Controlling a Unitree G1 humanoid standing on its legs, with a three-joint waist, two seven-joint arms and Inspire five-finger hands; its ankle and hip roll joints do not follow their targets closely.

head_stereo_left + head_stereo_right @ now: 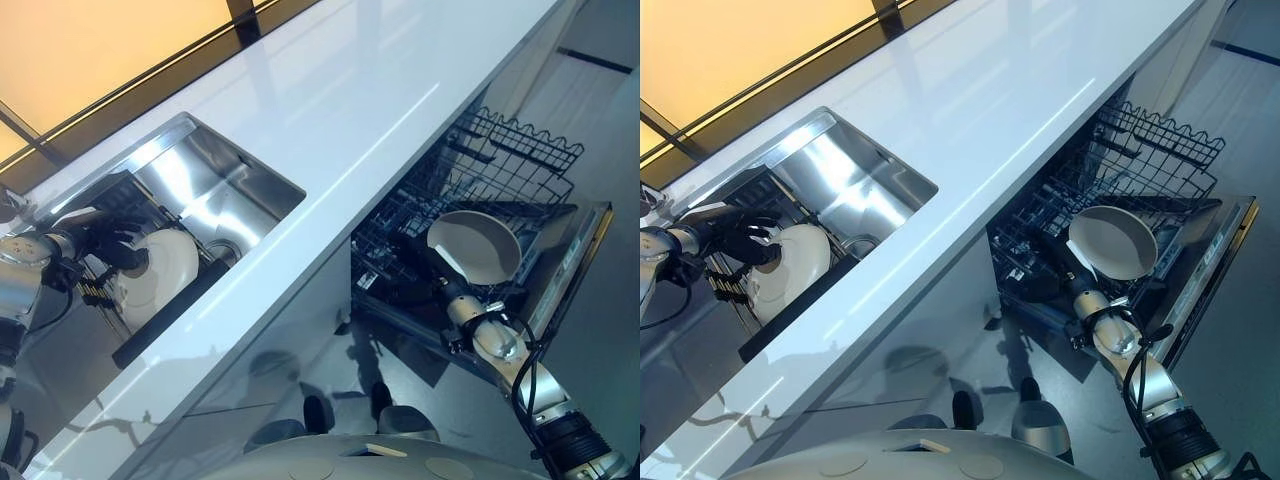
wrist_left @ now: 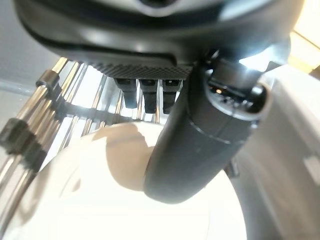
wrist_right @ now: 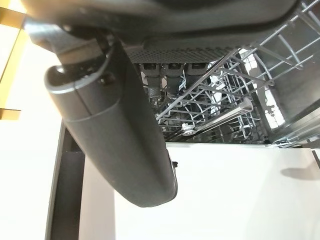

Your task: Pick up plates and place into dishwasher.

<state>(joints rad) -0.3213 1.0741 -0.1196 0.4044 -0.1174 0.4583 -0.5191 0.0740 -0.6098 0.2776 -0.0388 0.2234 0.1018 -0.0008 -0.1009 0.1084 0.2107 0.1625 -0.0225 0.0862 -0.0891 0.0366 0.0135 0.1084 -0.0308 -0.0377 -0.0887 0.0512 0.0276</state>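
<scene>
- Left eye view: at the far left, the left hand [image 1: 118, 250] is at a white plate [image 1: 160, 268] that stands on its edge in a black rack [image 1: 165, 315] inside the steel sink [image 1: 225, 195].
- In the left wrist view the thumb [image 2: 200, 145] lies across the face of this plate [image 2: 115, 200] and the fingers [image 2: 147, 95] go behind its upper rim, so the hand is open with the plate between them.
- The metal bars of the rack [image 2: 30, 130] stand just beside the plate.
- In the middle, the white counter [image 1: 380, 90] runs across the scene, with the sink set into it.
- To the right, below the counter, the dishwasher [image 1: 570, 260] is open and its wire basket [image 1: 500, 165] is pulled out.
- The right hand [image 1: 440, 275] is open beside a second plate [image 1: 478, 245] in the basket, tilted, its hollow side facing up.
- In the right wrist view the thumb [image 3: 120, 140] and the fingers [image 3: 170, 75] are open, above the basket wires [image 3: 230, 105].
</scene>
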